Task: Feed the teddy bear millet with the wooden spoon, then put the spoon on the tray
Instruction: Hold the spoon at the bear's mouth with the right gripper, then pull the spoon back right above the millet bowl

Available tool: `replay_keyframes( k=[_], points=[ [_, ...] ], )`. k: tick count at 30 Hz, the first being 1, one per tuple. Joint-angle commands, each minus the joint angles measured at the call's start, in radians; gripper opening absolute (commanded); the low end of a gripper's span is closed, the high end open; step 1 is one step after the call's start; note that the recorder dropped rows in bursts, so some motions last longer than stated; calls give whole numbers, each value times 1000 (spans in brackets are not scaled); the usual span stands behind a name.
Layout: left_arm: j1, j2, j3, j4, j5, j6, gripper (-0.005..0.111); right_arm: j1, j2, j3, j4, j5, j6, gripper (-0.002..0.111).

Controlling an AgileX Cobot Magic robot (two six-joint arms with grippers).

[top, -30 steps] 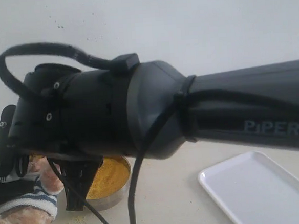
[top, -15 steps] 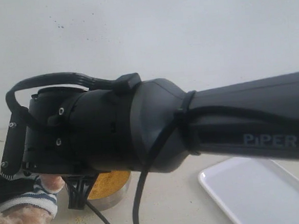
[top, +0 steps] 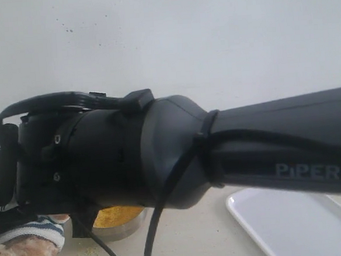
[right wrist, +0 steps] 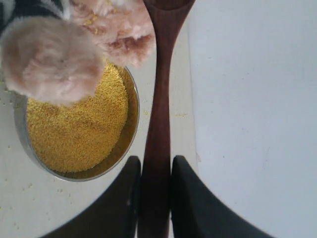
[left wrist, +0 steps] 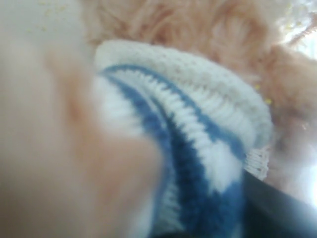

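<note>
The slim dark reddish-brown wooden spoon is held in the air by the right gripper, whose two dark fingers are clamped on the thin handle from both sides. The handle runs over the strip of pale table between the small round steel bowl and the flat white rectangular tray. Its bowl end points toward the fluffy light-brown plush teddy bear in a navy-and-white striped shirt.

The bear sits at the near left, and one furry limb hangs over the rim of the steel bowl. The bowl holds a mound of fine yellow-orange millet, and stray grains dot the table near it. The tray lies at the near right, well apart from the bear.

The black right arm crosses the scene from the right. The left gripper is pressed close against the bear's shirt; its fingers are apart.
</note>
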Motion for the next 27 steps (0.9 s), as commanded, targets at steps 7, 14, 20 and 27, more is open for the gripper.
replay_keyframes(
  k=[7, 14, 20, 27],
  points=[
    [2, -2, -9, -13, 33, 8, 4, 32, -5, 2, -132, 31, 51, 0],
    [2, -2, -9, -13, 40, 8, 4, 61, -5, 2, -250, 62, 126, 0],
    [2, -2, -9, -13, 42, 8, 4, 61, -5, 2, -224, 104, 168, 0],
    [2, -2, -9, -15, 45, 8, 4, 29, -8, 2, -251, 166, 172, 0]
  ],
)
